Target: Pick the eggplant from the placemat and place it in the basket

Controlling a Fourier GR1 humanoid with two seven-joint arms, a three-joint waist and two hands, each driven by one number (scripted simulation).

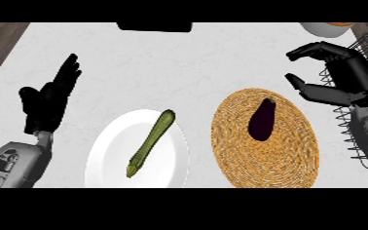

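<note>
The dark purple eggplant (263, 119) lies on the round woven straw placemat (287, 161). The right robot hand (351, 78) and the left robot hand (46, 107) are both open.

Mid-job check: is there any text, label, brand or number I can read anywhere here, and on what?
None can be read. The eggplant, placemat, plate, zucchini and basket bear no writing; dark marks on the left forearm form no legible text.
</note>
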